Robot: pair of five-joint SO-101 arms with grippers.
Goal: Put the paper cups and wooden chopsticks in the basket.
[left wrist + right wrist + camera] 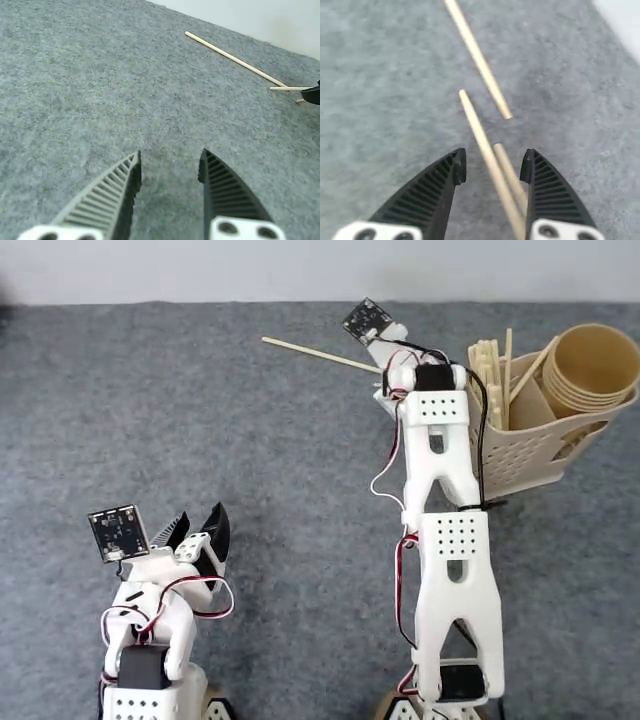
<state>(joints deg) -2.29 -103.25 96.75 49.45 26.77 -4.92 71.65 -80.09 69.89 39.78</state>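
Note:
Three wooden chopsticks lie on the grey mat. My right gripper point(493, 165) is open low over them, with two chopsticks point(487, 150) lying between its fingers, apart from both pads. The third chopstick point(477, 57) lies just beyond the fingertips and also appears in the high view point(320, 353). The beige basket point(530, 455) stands at the far right, holding stacked paper cups point(595, 365) and several chopsticks point(490, 375). My left gripper point(170, 165) is open and empty over bare mat near the front left point(200, 530).
The right arm point(435, 440) stretches from the front edge to the back, close beside the basket's left wall. A pale wall borders the mat at the back. Open mat lies between the two arms and across the left half.

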